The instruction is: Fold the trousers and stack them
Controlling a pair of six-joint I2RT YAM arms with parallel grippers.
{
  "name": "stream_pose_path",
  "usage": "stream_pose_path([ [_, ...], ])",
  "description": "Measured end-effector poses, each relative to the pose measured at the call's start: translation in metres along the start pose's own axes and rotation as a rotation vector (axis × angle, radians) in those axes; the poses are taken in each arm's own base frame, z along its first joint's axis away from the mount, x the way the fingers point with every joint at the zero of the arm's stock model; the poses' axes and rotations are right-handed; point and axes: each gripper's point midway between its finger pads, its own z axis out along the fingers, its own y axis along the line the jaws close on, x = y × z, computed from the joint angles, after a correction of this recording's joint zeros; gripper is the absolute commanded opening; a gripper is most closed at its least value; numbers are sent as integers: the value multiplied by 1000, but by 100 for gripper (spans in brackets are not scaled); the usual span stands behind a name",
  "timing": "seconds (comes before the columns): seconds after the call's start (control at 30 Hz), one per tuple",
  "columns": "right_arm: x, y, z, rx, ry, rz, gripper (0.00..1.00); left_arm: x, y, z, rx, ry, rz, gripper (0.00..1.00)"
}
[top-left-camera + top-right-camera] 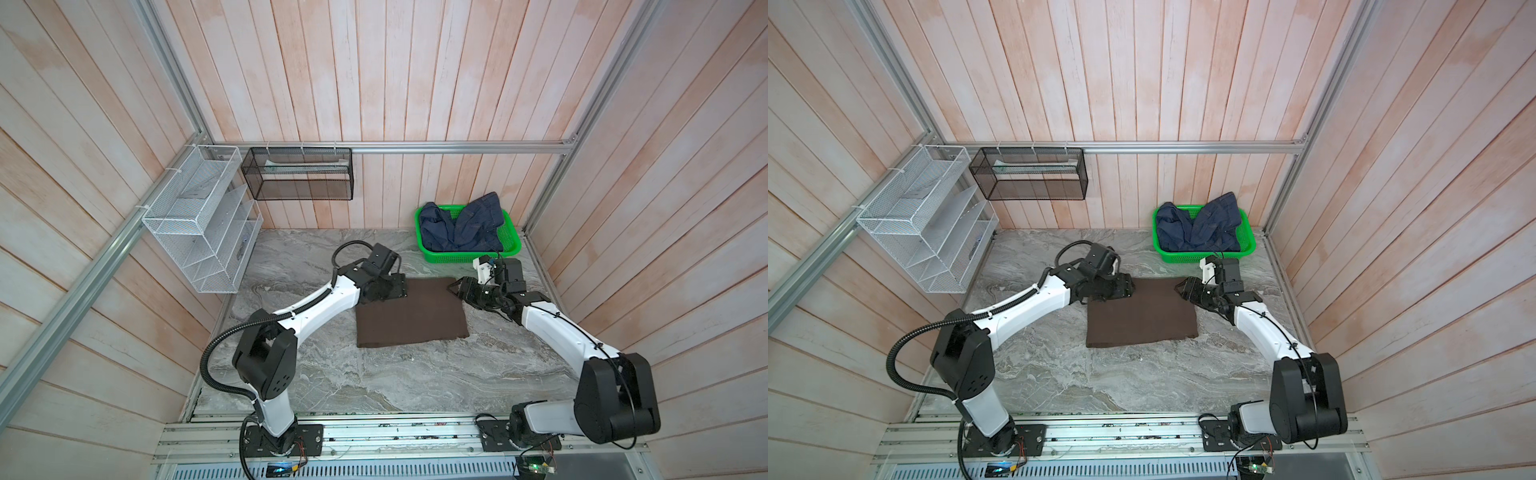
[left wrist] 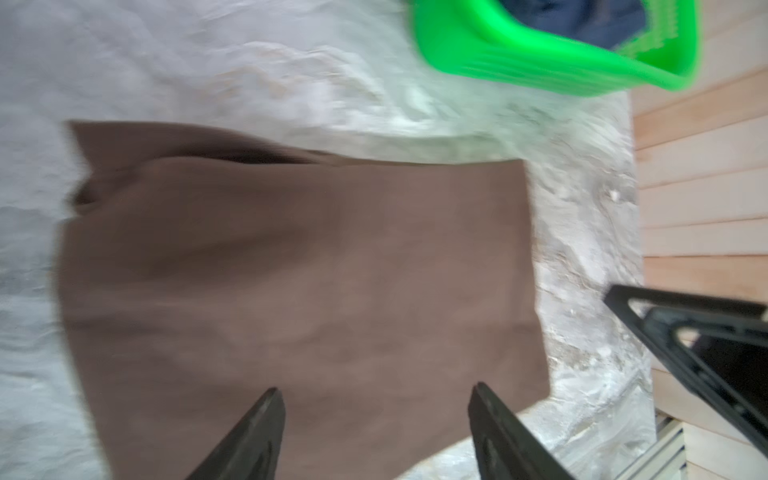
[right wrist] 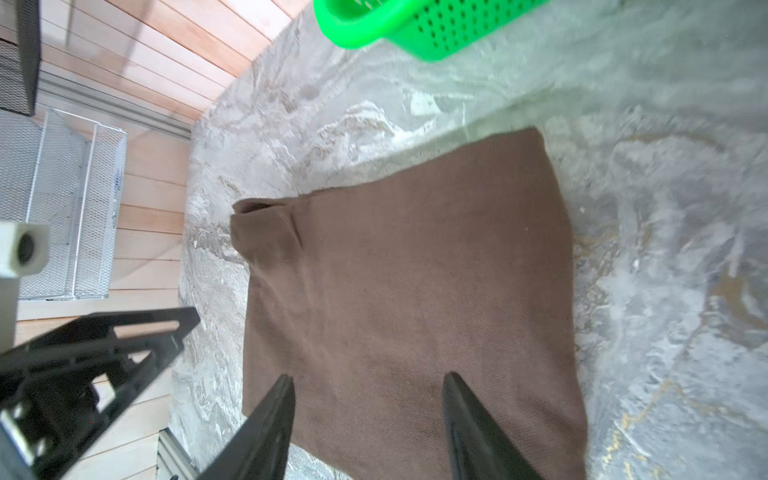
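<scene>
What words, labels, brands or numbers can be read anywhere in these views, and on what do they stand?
No text can be read in any view.
Bluish mark in the white mesh rack: too small and blurred to read.
Small lit display below the front rail: too small to read.
Trousers and green basket: no lettering visible.

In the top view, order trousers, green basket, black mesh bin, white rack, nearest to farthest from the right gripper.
1. trousers, beside the right gripper
2. green basket, behind it
3. black mesh bin, back wall
4. white rack, left wall
</scene>
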Motion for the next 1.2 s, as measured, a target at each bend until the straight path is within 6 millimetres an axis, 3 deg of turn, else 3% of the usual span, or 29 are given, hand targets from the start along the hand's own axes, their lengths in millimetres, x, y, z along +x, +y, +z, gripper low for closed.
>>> stream_pose_path([
  [0.03,-3,2,-3,-3,-16,-10,64,5,-11,2,-6,-3,10,96],
  [0.07,-6,5,-6,-7,-33,-21,65,11,-18,7,-16,-1,9,100],
  [0.17,-7,7,-13,-13,-68,-42,66,31,-18,33,-83,42,2,100],
  [0.3,-6,4,-25,-2,-117,-62,66,59,4,76,-205,116,-13,100],
  [0.4,-6,1,-31,3,-146,-67,66,74,22,94,-273,153,-18,100],
  [0.77,3,-12,-23,18,-136,-56,66,69,39,107,-362,140,-14,100],
  [0.83,3,-12,-23,16,-138,-57,66,64,53,105,-385,128,-15,100],
  [0.93,2,-10,-23,9,-140,-60,66,51,92,96,-444,114,-31,100],
  [1.2,-1,-7,-21,-13,-148,-54,66,-8,216,60,-638,65,-86,100],
])
